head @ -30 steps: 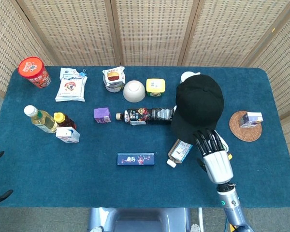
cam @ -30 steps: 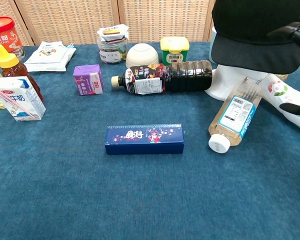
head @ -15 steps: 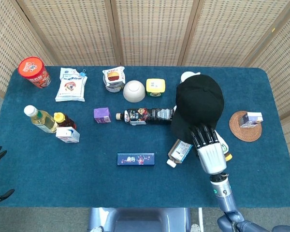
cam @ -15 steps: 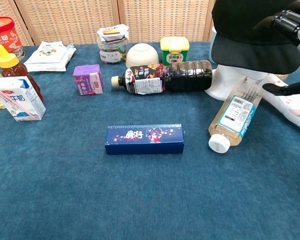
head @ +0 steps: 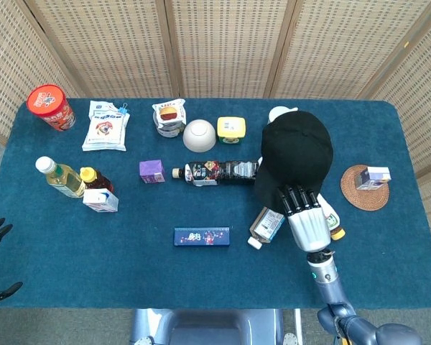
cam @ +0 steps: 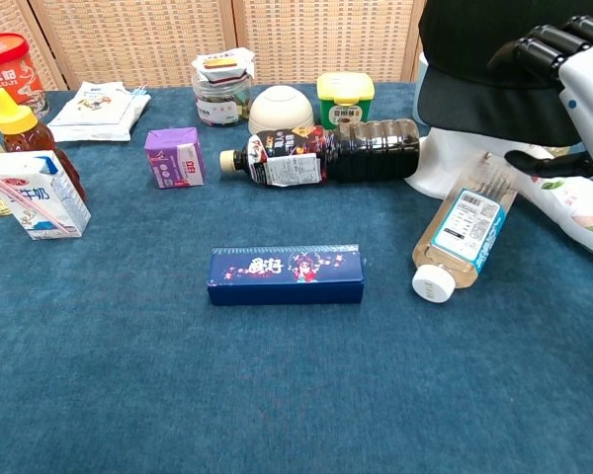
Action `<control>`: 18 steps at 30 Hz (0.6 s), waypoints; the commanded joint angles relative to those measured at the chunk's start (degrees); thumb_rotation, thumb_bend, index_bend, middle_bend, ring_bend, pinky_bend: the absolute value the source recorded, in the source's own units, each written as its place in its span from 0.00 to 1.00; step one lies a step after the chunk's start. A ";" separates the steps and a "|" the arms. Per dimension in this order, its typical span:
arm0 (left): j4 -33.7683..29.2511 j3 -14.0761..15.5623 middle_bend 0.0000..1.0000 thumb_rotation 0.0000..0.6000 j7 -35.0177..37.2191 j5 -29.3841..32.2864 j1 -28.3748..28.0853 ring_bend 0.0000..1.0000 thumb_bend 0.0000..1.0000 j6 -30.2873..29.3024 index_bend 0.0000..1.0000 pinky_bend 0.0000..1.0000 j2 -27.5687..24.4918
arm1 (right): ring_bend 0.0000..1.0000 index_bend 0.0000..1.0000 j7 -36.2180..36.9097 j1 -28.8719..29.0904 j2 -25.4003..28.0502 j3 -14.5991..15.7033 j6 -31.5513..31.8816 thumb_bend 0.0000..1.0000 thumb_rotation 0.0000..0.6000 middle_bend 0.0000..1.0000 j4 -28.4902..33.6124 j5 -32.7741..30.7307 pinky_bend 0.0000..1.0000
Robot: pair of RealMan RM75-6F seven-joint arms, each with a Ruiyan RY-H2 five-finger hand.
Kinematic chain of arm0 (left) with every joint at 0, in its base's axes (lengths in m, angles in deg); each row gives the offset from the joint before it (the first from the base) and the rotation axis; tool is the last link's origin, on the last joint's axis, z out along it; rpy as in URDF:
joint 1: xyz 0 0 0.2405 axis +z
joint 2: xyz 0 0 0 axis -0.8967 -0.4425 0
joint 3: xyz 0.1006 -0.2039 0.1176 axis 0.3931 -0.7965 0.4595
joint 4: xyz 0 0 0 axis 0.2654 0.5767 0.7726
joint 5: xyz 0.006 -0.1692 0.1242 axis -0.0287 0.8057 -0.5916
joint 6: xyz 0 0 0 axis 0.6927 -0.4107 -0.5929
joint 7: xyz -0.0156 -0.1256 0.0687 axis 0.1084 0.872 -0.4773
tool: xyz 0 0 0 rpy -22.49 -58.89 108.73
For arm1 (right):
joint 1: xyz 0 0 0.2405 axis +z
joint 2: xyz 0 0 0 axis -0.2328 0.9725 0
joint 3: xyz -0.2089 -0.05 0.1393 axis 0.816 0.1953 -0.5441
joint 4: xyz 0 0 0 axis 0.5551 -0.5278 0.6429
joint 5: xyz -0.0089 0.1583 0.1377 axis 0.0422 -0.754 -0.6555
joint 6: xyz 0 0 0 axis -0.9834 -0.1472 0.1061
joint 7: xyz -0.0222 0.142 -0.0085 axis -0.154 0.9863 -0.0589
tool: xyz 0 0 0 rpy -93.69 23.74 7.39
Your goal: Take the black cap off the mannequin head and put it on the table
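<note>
since a second ago the right hand (head: 302,215) has crept up onto the brim of the black fabric cap (head: 297,152), which sits on the white mannequin head (cam: 453,168). fingers curl over the brim, thumb apart below; grasp not closed. next: pinch brim, lift clear.

The table (head: 129,259) wears a deep blue cloth. The cap (head: 297,154) is plain black, the bowl (head: 199,135) white, the small carton (head: 151,171) purple, the tub's (head: 50,106) lid yellow, the long box (head: 201,236) navy with printed figures, and the coaster (head: 359,194) woven brown.
</note>
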 commanded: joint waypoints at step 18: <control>-0.29 0.07 0.00 1.00 -0.53 0.13 -0.26 0.00 0.03 0.64 0.00 0.00 0.17 | 0.45 0.47 7.18 2.99 -3.19 2.17 1.42 0.75 1.00 0.45 -9.31 -3.74 0.65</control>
